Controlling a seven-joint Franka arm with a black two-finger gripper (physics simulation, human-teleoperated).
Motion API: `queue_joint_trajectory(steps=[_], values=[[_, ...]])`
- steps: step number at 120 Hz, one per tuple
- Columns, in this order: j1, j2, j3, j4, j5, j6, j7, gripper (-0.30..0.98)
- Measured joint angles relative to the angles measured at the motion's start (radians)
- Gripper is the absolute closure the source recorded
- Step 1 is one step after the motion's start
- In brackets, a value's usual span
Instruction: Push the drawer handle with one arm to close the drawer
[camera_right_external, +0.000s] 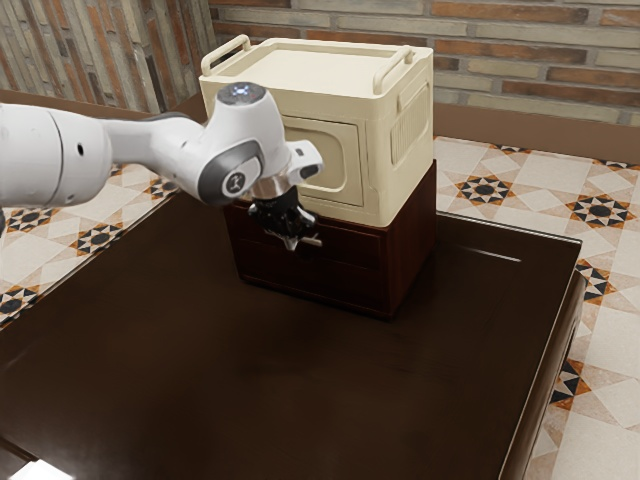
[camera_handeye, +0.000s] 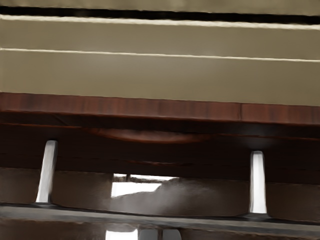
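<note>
Because the work was a push and not a pull, the arm (camera_right_external: 235, 145) was placed with its hand low in front of the drawer (camera_right_external: 355, 252), so that it could give force toward the body of the wooden cabinet (camera_right_external: 414, 245). This dark cabinet stood on the tabletop (camera_right_external: 250, 370) and carried a cream-coloured cabinet (camera_right_external: 395, 125), whose weight, I suppose, could help to keep it in place.

The handle (camera_handeye: 150, 216) was on the front of the drawer, held away from it by two pale posts (camera_handeye: 47, 172), and it lay just by the pincer (camera_right_external: 291, 240). I could not tell if the pincer was clenched or released, and also not if it touched the handle.

The drawer front looked near to the cabinet's face, but whether a small gap remained, I could not say. In my judgement, the step in hand was the push itself, or the last approach to it. The next move called for a straight and gentle pressure near the middle of the handle, because a push at one end could make the drawer go crooked, and too strong a push could move the whole cabinet.
</note>
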Motion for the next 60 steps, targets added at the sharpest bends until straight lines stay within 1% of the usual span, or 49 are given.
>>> queue_joint_trajectory(steps=[24,30,36,42,47,50,55,60], values=[[-0.001,0.015,0.0,0.029,0.012,-0.024,-0.004,0.79],[0.001,-0.006,0.0,0.021,0.011,-0.036,-0.005,0.79],[-0.008,-0.116,-0.001,-0.041,0.004,-0.085,-0.014,0.79],[-0.015,-0.27,-0.003,-0.148,-0.036,-0.144,-0.024,0.76],[-0.016,-0.389,-0.014,-0.215,-0.075,-0.2,-0.029,0.67],[-0.017,-0.438,-0.022,-0.236,-0.094,-0.235,-0.03,0.62],[-0.022,-0.487,-0.031,-0.255,-0.116,-0.288,-0.032,0.52],[-0.022,-0.509,-0.036,-0.263,-0.132,-0.335,-0.034,0.43]])
